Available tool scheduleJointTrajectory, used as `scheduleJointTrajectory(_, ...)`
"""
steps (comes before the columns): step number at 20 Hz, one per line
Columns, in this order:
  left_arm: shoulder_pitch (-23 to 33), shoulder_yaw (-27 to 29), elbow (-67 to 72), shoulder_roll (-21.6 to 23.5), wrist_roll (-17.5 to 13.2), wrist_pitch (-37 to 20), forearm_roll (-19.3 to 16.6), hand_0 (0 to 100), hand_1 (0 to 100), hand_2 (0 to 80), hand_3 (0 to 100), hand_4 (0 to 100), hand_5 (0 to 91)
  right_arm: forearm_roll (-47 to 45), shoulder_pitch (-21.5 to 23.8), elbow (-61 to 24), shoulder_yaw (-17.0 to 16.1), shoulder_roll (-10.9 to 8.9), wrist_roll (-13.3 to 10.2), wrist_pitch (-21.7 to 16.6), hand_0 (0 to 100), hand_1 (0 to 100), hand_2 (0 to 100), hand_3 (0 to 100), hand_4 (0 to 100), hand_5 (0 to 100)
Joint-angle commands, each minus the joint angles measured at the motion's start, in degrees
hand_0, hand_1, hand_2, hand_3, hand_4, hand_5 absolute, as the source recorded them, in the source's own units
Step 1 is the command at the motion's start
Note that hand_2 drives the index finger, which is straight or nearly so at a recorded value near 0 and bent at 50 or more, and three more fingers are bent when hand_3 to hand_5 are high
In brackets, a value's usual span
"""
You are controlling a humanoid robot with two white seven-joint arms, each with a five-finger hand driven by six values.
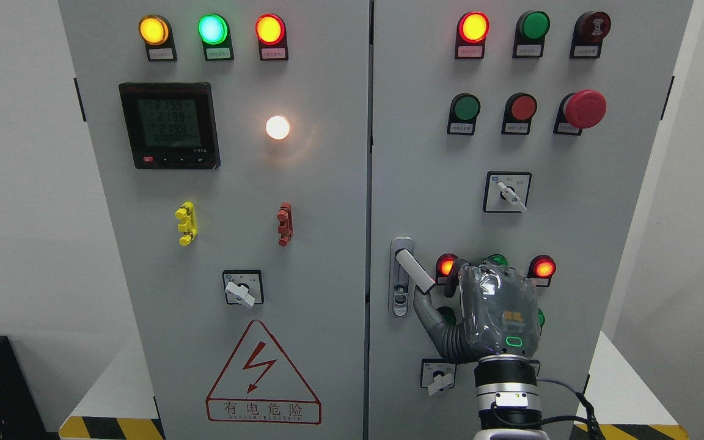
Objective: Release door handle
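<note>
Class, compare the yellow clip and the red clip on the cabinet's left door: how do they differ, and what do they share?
Colour: the yellow clip is bright yellow; the red clip is dull brick red.
Place: the yellow clip sits below the digital meter; the red clip sits further right, below the lit white lamp.
Shared: both are mounted upright at the same height on the left door, with similar size and shape.
</note>
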Motion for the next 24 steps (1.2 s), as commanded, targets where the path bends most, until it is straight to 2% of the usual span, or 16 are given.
scheduleJointTrajectory(1,0.0,0.0,0.0,0.1,0.0,-0.5,0.0,0,0,4.1,11,0,0.0,0.0,-0.1,-0.4,-0.4,-0.03,0.0,0.0,46,41,69,90,70,62)
scheduleJointTrajectory(24,0.0,0.0,0.0,0.1,0.0,-0.4,0.0,0,0,4.2,11,0,0.0,-0.1,-0.8,-0.6,-0.9,-0.03,0.1,0.1,47,40,68,90,70,62)
